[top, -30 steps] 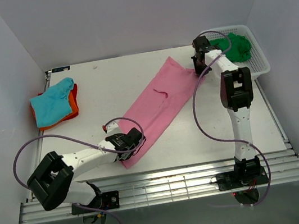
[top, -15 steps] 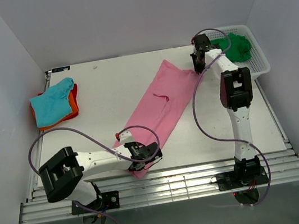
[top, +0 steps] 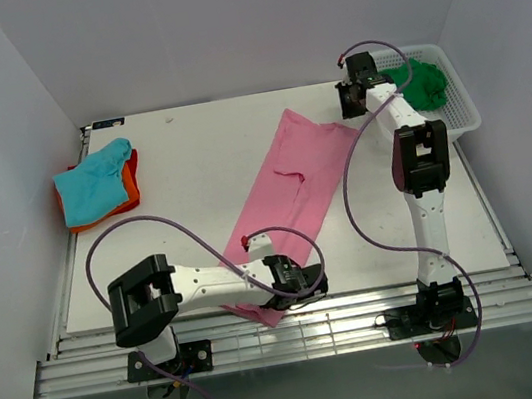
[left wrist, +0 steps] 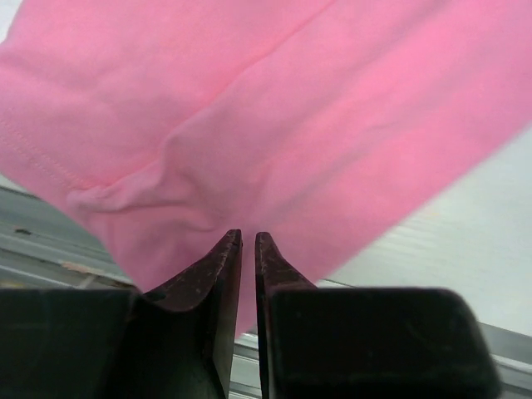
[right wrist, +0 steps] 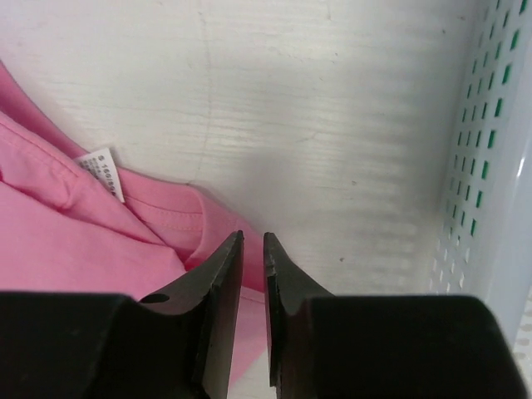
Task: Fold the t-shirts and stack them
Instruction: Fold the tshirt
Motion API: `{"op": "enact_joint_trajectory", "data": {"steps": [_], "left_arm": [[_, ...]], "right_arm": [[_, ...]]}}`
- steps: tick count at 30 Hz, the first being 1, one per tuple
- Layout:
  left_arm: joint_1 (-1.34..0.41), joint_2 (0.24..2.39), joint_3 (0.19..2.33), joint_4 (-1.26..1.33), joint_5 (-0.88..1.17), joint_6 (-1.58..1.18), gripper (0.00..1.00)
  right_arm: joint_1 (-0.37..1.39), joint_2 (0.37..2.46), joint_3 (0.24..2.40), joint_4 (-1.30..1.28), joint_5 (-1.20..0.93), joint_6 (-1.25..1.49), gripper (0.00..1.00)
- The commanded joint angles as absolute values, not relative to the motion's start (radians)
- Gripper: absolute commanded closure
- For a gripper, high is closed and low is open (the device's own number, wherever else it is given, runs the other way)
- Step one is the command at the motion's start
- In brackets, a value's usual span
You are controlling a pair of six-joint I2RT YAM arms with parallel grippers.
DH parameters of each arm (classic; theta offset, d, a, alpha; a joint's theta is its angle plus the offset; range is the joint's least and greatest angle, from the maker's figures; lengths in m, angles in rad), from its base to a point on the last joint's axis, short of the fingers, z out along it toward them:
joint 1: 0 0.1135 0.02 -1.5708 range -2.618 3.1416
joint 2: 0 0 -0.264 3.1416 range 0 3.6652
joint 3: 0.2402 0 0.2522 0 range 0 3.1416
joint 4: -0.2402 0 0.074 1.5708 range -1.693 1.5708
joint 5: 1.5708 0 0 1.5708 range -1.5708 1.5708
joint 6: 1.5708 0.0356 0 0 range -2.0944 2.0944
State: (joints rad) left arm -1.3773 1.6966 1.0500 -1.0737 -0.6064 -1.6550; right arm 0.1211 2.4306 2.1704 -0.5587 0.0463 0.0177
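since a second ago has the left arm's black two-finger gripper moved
Yes. The left gripper has slid rightward along the table's near edge, dragging the pink cotton t-shirt's lower end with it.

T-shirts: one plain pink (top: pixel 288 181), one teal (top: pixel 91 182) over one orange (top: pixel 129 189), one dark green (top: pixel 420 84). Basket (top: pixel 463 113): white mesh. Table (top: pixel 189 161): white.

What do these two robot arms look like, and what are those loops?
Both arms have white links with chunky black joints. A purple cable loops along the left arm and the right arm. Each claw has two black, tapered fingers.
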Motion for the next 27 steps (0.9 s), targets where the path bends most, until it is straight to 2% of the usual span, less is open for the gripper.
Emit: {"op": "enact_joint_trajectory", "data": {"steps": [1, 6, 11, 12, 14, 15, 16, 17, 18, 19, 20, 23, 25, 27], "left_arm": [[-1.384, 1.69, 1.19, -1.091, -0.748, -1.585, 0.76], [-1.382, 1.733, 1.46, -1.101, -0.917, -1.425, 0.73], [-1.309, 1.753, 1.54, -0.985, -1.081, -1.255, 0.71], [-1.28, 1.749, 1.526, -0.915, -1.078, -1.118, 0.74], [-1.18, 1.703, 1.415, -0.575, -0.972, -0.892, 0.79], [-1.143, 1.683, 1.358, -0.434, -0.913, -0.676, 0.8], [-1.07, 1.662, 1.25, -0.2, -0.846, -0.59, 0.83], [-1.039, 1.635, 1.209, -0.12, -0.781, -0.527, 0.84], [-1.007, 1.632, 1.181, -0.05, -0.691, -0.441, 0.85], [-0.962, 1.632, 1.166, -0.01, -0.663, -0.407, 0.94], [-0.944, 1.641, 1.166, 0.077, -0.643, -0.37, 0.99], [-0.868, 1.706, 1.215, 0.159, -0.485, -0.259, 1.0], [-0.823, 1.767, 1.256, 0.172, -0.328, -0.23, 1.0], [-0.804, 1.805, 1.322, 0.179, -0.272, -0.222, 1.0]], "right_arm": [[0.112, 2.364, 2.142, -0.441, -0.035, 0.009, 0.77], [0.112, 2.186, 2.053, -0.357, -0.038, 0.005, 0.75], [0.112, 2.034, 1.98, -0.38, -0.048, 0.005, 0.75], [0.113, 2.01, 1.927, -0.39, -0.052, 0.012, 0.75], [0.114, 1.927, 1.849, -0.384, -0.077, 0.031, 0.75], [0.115, 1.893, 1.748, -0.353, -0.083, 0.052, 0.76], [0.117, 1.826, 1.693, -0.335, -0.087, 0.063, 0.78], [0.12, 1.795, 1.642, -0.318, -0.103, 0.069, 0.78], [0.124, 1.761, 1.549, -0.29, -0.106, 0.075, 0.78], [0.127, 1.731, 1.507, -0.281, -0.103, 0.081, 0.8], [0.136, 1.665, 1.465, -0.269, -0.091, 0.086, 0.81], [0.166, 1.538, 1.327, -0.239, -0.074, 0.091, 0.89], [0.184, 1.481, 1.257, -0.242, -0.06, 0.095, 0.9], [0.215, 1.401, 1.218, -0.245, -0.035, 0.097, 0.9]]}}
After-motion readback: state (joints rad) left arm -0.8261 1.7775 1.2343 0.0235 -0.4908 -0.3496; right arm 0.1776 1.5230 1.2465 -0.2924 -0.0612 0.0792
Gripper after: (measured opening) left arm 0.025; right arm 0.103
